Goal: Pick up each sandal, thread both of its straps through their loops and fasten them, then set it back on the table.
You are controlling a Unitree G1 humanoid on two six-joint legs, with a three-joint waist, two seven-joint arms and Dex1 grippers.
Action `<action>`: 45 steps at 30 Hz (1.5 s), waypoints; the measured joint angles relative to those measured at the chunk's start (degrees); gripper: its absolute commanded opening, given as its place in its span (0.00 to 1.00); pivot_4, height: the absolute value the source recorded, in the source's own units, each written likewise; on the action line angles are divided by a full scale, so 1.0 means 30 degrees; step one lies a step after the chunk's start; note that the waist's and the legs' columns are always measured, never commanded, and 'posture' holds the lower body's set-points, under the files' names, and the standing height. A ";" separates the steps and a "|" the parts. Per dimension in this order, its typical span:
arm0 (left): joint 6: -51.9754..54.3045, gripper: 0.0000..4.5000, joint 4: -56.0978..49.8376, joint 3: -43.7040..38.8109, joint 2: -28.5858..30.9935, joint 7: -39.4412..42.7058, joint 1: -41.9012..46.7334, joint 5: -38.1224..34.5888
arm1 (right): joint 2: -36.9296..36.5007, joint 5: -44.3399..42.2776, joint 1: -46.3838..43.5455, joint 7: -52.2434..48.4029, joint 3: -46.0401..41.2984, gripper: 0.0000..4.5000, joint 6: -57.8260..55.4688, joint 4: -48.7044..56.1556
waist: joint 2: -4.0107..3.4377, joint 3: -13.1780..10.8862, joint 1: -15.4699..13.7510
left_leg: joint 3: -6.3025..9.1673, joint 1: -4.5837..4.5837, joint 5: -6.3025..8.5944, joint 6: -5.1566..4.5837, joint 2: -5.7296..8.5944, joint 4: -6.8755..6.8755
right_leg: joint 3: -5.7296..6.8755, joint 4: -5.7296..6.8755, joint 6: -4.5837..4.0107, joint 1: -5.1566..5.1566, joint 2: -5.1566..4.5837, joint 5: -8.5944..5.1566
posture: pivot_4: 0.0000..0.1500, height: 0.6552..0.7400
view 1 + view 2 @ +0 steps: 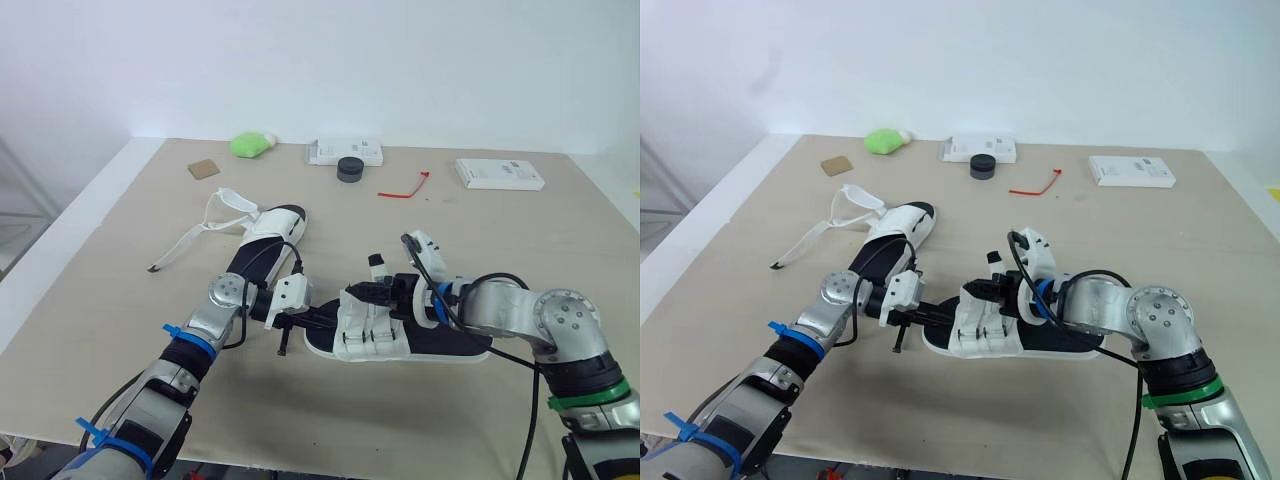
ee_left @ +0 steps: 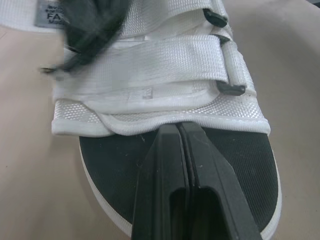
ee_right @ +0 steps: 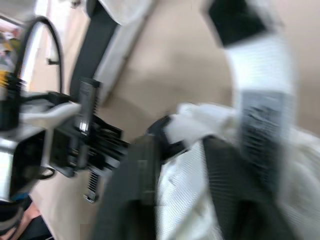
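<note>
Fingers (image 2: pixel 165 170) of the left gripper (image 1: pixel 328 318) are pressing together into a single black wedge. Their tip is resting over the black footbed at the rounded end of the near sandal (image 1: pixel 445 345), just short of the white woven upper. This sandal is lying flat on the tabletop (image 1: pixel 560 230) at the front centre, between the two arms, with its length running from the robot's left to its right. In the left wrist view, two white straps (image 2: pixel 150 55) are lying across the upper, and black plastic loops (image 2: pixel 231 89) are sitting along one side.

The right gripper (image 1: pixel 380 292) is reaching in from the robot's right and sitting on top of the same upper. Its fingers (image 3: pixel 140 195) are standing spread apart, with white woven fabric lying between them. Whether they are squeezing it is hard to tell in the blurred wrist view. Just beside them, a strap end (image 1: pixel 376 262) with a black tab is sticking upward.

The far sandal (image 1: pixel 272 232) is lying further back on the robot's left, with its near end right beside the left gripper. Its loose straps (image 1: pixel 225 205) are trailing out across the tabletop toward the left edge.

Along the far side of the tabletop, a green object (image 1: pixel 252 144), a brown square (image 1: pixel 203 169), a white box (image 1: pixel 344 152), a black round piece (image 1: pixel 350 169), a red tie (image 1: pixel 405 188) and a second white box (image 1: pixel 498 173) are lying spread out.
</note>
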State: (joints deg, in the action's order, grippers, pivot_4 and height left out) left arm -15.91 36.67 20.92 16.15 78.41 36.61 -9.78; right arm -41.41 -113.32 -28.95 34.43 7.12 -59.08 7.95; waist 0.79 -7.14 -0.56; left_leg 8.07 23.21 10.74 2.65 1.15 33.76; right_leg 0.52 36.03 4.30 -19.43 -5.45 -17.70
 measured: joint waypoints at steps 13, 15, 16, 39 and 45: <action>-0.0008 0.00 -0.0278 -0.0002 -0.0039 -0.0080 -0.0004 -0.0008 | -0.1418 0.1385 -0.1633 -0.5534 -0.2274 0.85 -0.0752 -0.0865 | -0.0140 -0.0120 -0.0008 | -0.0027 0.0080 -0.0018 -0.0030 0.0056 -0.0002 | -0.0074 0.0001 -0.0004 -0.0085 -0.0027 0.0010 | 1.00 1.00; -0.0008 0.00 -0.0295 -0.0002 -0.0035 0.0116 0.0000 -0.0011 | -0.2124 0.1938 -0.1899 -0.7233 -0.3512 0.85 -0.0766 -0.0556 | -0.0146 -0.0093 -0.0016 | -0.0066 0.0071 -0.0021 -0.0034 0.0074 -0.0003 | -0.0053 0.0000 -0.0006 -0.0061 -0.0015 0.0003 | 1.00 1.00; -0.0017 0.00 -0.0356 -0.0002 -0.0048 0.0305 0.0004 -0.0064 | -0.2825 0.2717 -0.1780 -0.9028 -0.4358 0.85 -0.0921 0.0360 | -0.0146 -0.0095 -0.0034 | -0.0063 0.0074 -0.0020 -0.0033 0.0083 -0.0042 | -0.0042 -0.0004 -0.0006 -0.0060 0.0007 -0.0039 | 1.00 1.00; 0.7956 0.00 -1.0195 -0.2351 0.2641 0.0269 -0.1923 -0.3140 | -0.8070 2.0742 1.3013 -2.8630 -0.9280 0.85 0.4188 0.9672 | -0.0060 -0.1292 0.0040 | -0.0143 0.0477 -0.0105 0.0136 0.0093 -0.0021 | -0.0004 0.0045 0.0145 -0.0327 0.0069 0.0018 | 1.00 1.00; 0.9583 0.00 -1.3097 -0.3683 0.4061 -0.0561 -0.2271 -0.4429 | -0.6891 2.1380 1.2565 -2.8356 -0.7426 0.85 0.4327 1.0272 | 0.0010 -0.1344 0.0069 | -0.0147 0.0477 -0.0153 0.0215 0.0070 -0.0017 | -0.0008 0.0048 0.0168 -0.0329 0.0073 0.0049 | 1.00 1.00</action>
State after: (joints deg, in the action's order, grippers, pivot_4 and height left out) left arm 12.84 -2.62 9.87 28.33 76.73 29.79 -23.06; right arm -62.09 -49.18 8.74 -50.64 -15.16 -46.10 38.77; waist 0.82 -11.17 -0.35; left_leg 7.63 24.64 10.29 3.30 1.36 33.71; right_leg 0.49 36.17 4.80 -20.41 -5.23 -17.55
